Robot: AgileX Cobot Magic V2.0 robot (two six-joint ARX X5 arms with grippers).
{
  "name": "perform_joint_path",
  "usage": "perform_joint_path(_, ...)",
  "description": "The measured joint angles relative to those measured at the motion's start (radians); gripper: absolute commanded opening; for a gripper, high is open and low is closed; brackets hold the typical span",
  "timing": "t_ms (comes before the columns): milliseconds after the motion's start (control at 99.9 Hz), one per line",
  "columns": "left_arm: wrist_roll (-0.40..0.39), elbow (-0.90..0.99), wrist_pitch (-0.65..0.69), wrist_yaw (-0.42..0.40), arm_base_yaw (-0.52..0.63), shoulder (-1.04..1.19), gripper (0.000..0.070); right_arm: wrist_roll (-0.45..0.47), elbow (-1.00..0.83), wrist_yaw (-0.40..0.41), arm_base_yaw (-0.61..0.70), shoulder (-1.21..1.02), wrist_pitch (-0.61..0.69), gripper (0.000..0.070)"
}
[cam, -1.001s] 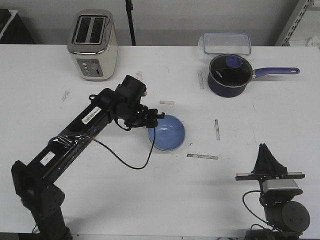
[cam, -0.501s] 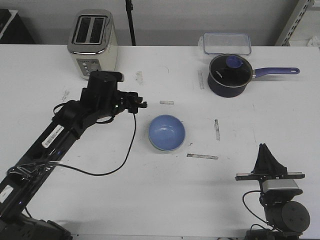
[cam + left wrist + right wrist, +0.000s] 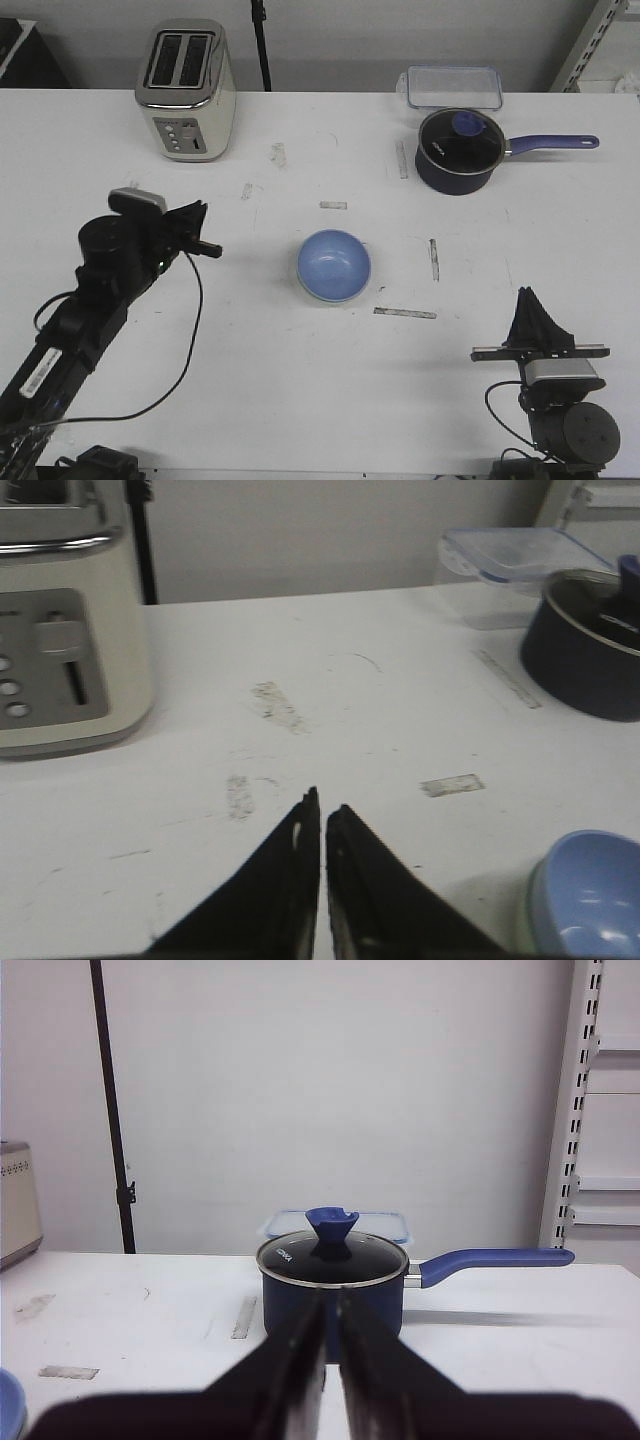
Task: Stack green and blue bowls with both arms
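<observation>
leftmost, the left gripper [image 3: 207, 249] hangs pressed together and empty, apart from the blue bowl [image 3: 334, 265] mid-table, seemingly nested in the green bowl [image 3: 524, 923]; the right gripper [image 3: 529, 300] sits closed, near edge.

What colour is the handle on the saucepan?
Blue-purple, like the lid knob. The handle of the saucepan shows best in the right wrist view.

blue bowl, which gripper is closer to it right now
Left. The left gripper sits beside the blue bowl, toward the toaster side; the right gripper is parked farther off.
</observation>
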State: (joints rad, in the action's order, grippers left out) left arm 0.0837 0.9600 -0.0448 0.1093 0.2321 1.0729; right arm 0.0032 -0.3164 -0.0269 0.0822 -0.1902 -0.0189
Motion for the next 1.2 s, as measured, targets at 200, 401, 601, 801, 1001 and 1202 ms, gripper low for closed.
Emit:
perform_joint_path(200,-0.037,-0.211,0.010,-0.091,-0.096,-0.192,0.0001,0.000,0.000,0.000,0.000,0.000,0.000,0.0018)
perform_joint_path(401,-0.122,-0.386,0.053,-0.160,-0.111,-0.406,0.0001,0.000,0.000,0.000,0.000,0.000,0.000,0.0019)
perform_joint_path(601,-0.127,-0.537,0.074,-0.163,-0.110,-0.615,0.0001,0.000,0.000,0.000,0.000,0.000,0.000,0.0019)
perform_joint_path(801,-0.127,-0.552,0.005,-0.163,-0.110,-0.753,0.0002,0.000,0.000,0.000,0.000,0.000,0.000,0.0019)
perform_joint_path(1001,-0.127,-0.552,0.007,-0.163,-0.110,-0.819,0.0002,0.000,0.000,0.000,0.000,0.000,0.000,0.0019)
perform_joint_path(1202,-0.127,-0.552,0.007,-0.163,-0.110,-0.859,0.0002,0.000,0.000,0.000,0.000,0.000,0.000,0.0019)
